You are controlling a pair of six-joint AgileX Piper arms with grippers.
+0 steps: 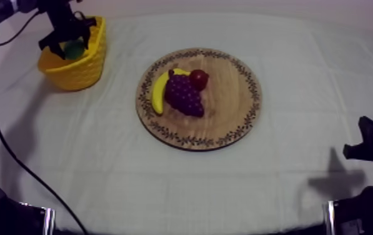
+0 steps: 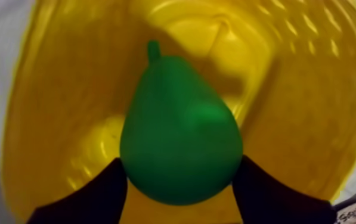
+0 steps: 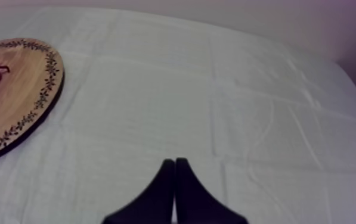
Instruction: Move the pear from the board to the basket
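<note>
Over at the far left corner of the worktop, the left end effector hangs above the open mouth of the yellow basket, its 2 black fingers pinching the pear at its broad bottom end. The pear is green and is held with its stem pointing down toward the basket's floor. Its body sits within the ring of the basket's rim, and I cannot tell whether it touches the bottom or the walls. From above, a patch of green shows between the black fingers and the yellow wall.

The round wooden board with the patterned rim lies near the middle of the grey-white cloth, well apart from the basket. On it are 3 pieces of toy fruit, bunched on its left half: the banana curves along the left side, the bunch of grapes lies just beside it and touching it, and the small red fruit sits at the far end of the grapes.

The right end effector rests low at the right side of the worktop, its 2 fingers pressed together into a narrow wedge with nothing between them, over bare cloth and well away from the board.
</note>
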